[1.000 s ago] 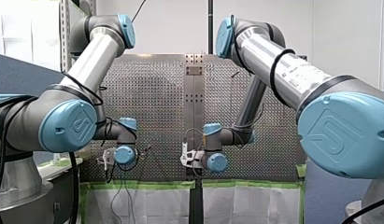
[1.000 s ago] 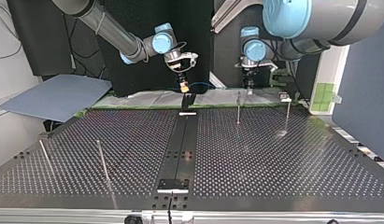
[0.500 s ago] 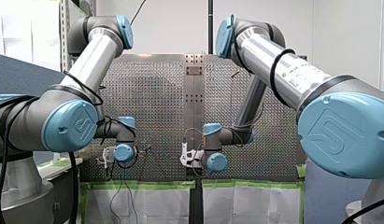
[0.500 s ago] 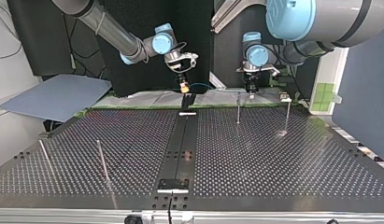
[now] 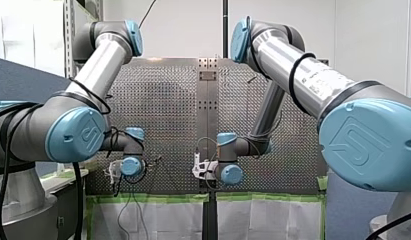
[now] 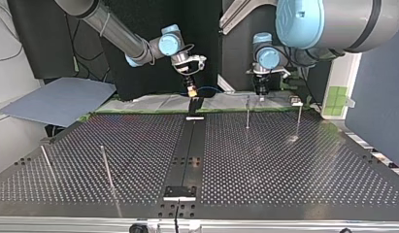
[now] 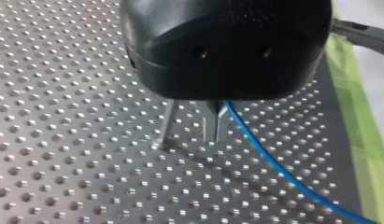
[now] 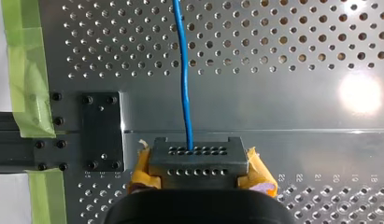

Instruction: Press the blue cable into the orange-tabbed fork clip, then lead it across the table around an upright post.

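My right jaws [image 8: 197,161], a dark perforated block between yellow pads, pinch the blue cable [image 8: 184,79]. Thin, round and smooth, the cable runs straight ahead at 12 o'clock over the perforated metal table [image 8: 297,116]. My left jaws [image 7: 216,125], slim bare metal, are pressed together on it too. A thin upright post [image 7: 167,122] stands just beside them at 9 o'clock, so I judge my left arm nearer for the wrap. I cannot make out the fork clip.
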`<state>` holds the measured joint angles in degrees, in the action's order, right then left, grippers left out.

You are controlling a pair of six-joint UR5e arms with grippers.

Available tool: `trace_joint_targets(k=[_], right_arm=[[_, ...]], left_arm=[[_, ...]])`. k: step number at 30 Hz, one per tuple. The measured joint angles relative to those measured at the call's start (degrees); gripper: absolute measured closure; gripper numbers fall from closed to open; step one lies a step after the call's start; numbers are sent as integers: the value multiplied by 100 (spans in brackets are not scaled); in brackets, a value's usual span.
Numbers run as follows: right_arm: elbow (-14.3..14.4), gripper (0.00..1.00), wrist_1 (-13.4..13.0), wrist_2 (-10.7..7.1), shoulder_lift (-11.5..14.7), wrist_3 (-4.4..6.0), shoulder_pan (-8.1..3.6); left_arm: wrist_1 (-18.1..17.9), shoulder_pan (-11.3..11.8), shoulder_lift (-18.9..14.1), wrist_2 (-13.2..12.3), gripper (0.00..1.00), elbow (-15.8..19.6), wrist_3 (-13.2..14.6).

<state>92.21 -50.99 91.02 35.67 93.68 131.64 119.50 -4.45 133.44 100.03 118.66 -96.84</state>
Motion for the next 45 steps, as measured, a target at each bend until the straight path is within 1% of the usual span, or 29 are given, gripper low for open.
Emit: trace_joint_targets(k=[4,7,12,18,26,30,37,42,45], right_arm=[[-12,100,-53,-5,-19,38,-20],[-42,100,-51,-11,-26,52,-22],[-106,100,49,-20,-28,20,-11],[-129,100,117,-22,-29,-19,8],[-137,100,122,-22,-30,-26,11],[-153,100,115,-22,-30,-28,9],[-213,100,139,-23,-32,-32,7],[-257,100,208,-26,-32,-32,7],[-266,100,240,-27,-34,-32,5]], left_arm=[[8,8,146,-8,100,-45,30],[44,17,172,-10,100,-107,19],[117,44,175,-7,100,-191,-2],[326,79,176,-2,100,-201,34],[674,96,167,-12,100,-176,252],[714,95,115,-3,100,-172,289],[750,96,-103,15,100,-174,279],[749,94,-129,12,100,-173,261],[684,93,-130,7,100,-176,224]])
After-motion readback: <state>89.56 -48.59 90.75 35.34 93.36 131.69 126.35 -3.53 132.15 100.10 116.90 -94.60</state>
